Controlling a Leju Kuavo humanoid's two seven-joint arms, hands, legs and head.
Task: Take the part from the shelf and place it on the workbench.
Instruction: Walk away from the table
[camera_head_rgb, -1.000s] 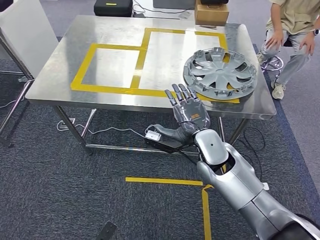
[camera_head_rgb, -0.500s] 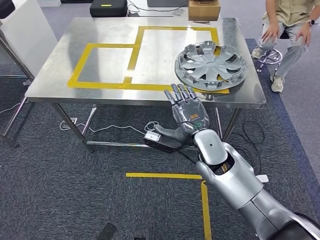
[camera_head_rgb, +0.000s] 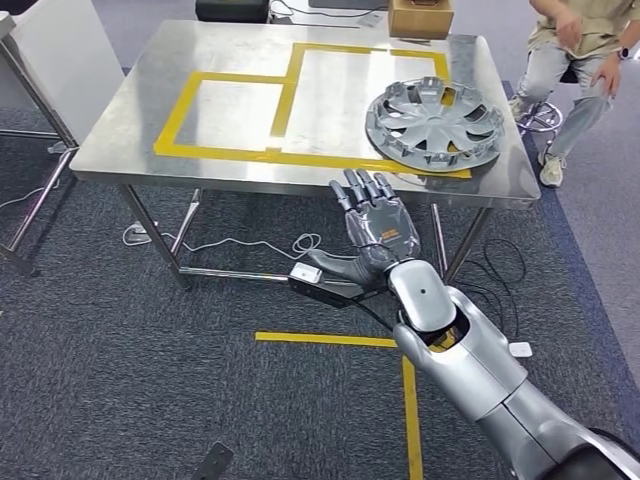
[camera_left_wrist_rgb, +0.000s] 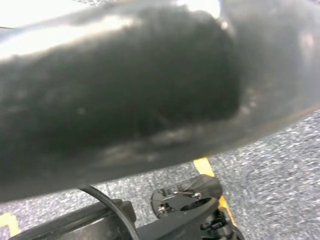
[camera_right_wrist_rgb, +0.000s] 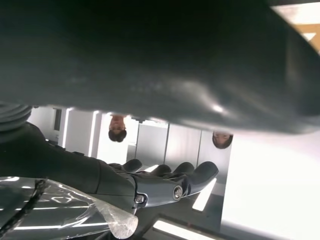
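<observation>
Grey plastic, spoked and round, the wheel cover (camera_head_rgb: 435, 122) lies flat on the far right part of the stainless steel workbench (camera_head_rgb: 226, 175), resting across the right-hand edge of the yellow tape outline (camera_head_rgb: 283, 100) marked on the top. Nothing touches it. Placement therefore appears done, judged from how it lies; whether it sits where the tape intends cannot be settled, since it overlaps the line instead of sitting wholly inside a square.

The robot's right hand (camera_head_rgb: 375, 228) is held out in front of the bench's near edge, over the dark grey carpet (camera_head_rgb: 113, 350), near the cover but apart from it and lower than the table top. Its fingers are extended and apart, and it holds nothing. The right wrist view agrees: dark fingers (camera_right_wrist_rgb: 171, 175) stretched out with no object between them. The left hand's condition cannot be told; the left wrist view gives a blurred dark surface and a patch of carpet with yellow floor tape.

A brown cardboard box (camera_head_rgb: 420, 17) stands at the far edge of the bench. A seated person (camera_head_rgb: 577, 60) is at the far right, clear of the table. A white power strip (camera_head_rgb: 306, 273) and cables lie under the bench.

What remains, in the inspector's judgement, is only to draw the arm away, unless further parts are due from the shelf.
</observation>
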